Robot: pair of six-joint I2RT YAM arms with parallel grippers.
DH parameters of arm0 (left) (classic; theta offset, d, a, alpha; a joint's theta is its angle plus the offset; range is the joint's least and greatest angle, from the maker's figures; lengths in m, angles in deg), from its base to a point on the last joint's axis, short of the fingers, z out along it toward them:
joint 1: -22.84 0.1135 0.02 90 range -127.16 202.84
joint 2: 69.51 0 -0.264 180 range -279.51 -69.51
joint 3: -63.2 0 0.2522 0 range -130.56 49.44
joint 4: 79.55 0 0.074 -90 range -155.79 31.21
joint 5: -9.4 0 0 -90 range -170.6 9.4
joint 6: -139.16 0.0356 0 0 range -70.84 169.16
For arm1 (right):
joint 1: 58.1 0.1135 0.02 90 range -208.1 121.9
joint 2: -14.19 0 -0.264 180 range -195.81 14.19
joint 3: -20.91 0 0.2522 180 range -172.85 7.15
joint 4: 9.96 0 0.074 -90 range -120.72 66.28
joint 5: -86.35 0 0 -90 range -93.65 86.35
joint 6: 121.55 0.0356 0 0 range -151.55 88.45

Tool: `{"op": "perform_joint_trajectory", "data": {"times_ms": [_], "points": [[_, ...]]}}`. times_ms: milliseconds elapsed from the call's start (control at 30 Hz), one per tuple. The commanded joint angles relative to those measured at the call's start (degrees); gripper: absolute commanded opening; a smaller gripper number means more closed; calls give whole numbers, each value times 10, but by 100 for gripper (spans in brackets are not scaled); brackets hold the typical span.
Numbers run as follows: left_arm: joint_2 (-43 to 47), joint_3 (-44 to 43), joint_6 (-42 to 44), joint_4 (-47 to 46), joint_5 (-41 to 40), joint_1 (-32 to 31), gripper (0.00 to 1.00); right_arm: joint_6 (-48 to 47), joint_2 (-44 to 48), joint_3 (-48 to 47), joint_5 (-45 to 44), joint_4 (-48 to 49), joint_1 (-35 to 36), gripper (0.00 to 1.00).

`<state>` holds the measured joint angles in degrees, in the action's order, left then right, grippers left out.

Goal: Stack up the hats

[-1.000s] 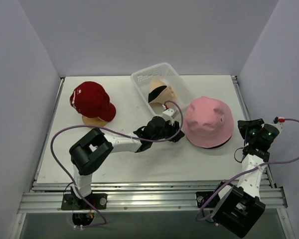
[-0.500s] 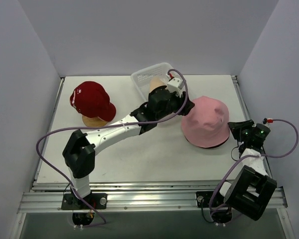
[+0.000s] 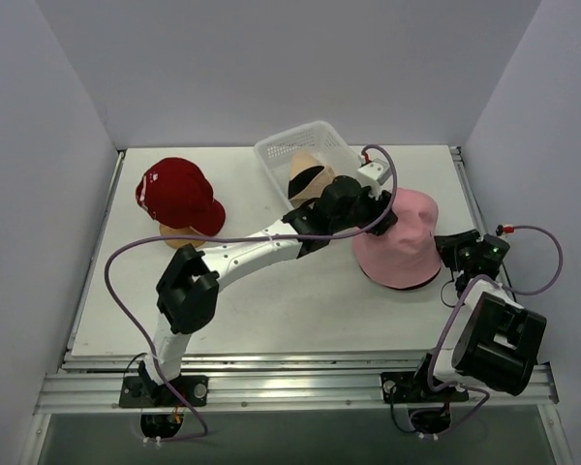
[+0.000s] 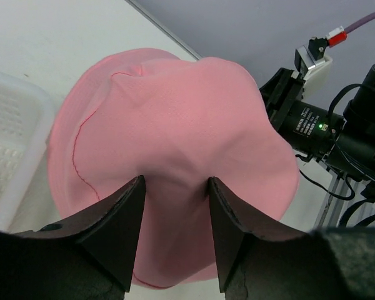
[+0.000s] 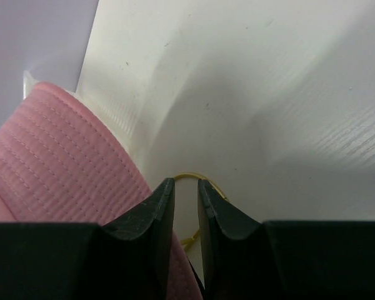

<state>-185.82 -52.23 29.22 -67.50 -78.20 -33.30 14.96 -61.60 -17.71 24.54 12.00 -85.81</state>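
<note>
We see the left gripper (image 4: 175, 182) has swung from the white plastic mesh basket (image 3: 269, 170) onto the soft pink fabric bucket hat (image 4: 175, 112), which lies on the white table (image 3: 271, 310) right of that basket. Its fingers stand apart, with a rounded crown fold bulging between them. The right gripper (image 5: 185, 184) has neared the stitch-ribbed brim, its fingers almost together; we cannot tell whether they pinch it.

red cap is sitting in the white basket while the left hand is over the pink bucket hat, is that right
Not quite. The red cap sits on a tan-brimmed hat, not in the white basket; the top external view shows this. The left hand is over the pink bucket hat.
</note>
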Motion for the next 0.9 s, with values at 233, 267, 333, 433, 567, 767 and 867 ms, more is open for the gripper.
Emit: {"op": "perform_joint_trajectory", "data": {"times_ms": [233,267,333,433,567,767,867], "points": [[-34,-100,42,49,-10,-42,54,-4,-38,10,-23,44,19,18],[-34,-107,46,51,-13,-45,55,-4,-36,9,-24,37,19,18],[-37,-115,47,59,-17,-49,55,-9,-29,5,-30,29,19,18],[-44,-137,47,72,-15,-51,56,-21,-5,-5,-34,-11,8,18],[-68,-170,51,101,-19,-50,57,-48,73,-26,-44,-116,-26,18],[-97,-193,51,118,-33,-51,57,-72,194,-73,-63,-226,-44,19],[-95,-188,49,116,-36,-51,57,-57,210,-68,-17,-213,-42,19]]}}
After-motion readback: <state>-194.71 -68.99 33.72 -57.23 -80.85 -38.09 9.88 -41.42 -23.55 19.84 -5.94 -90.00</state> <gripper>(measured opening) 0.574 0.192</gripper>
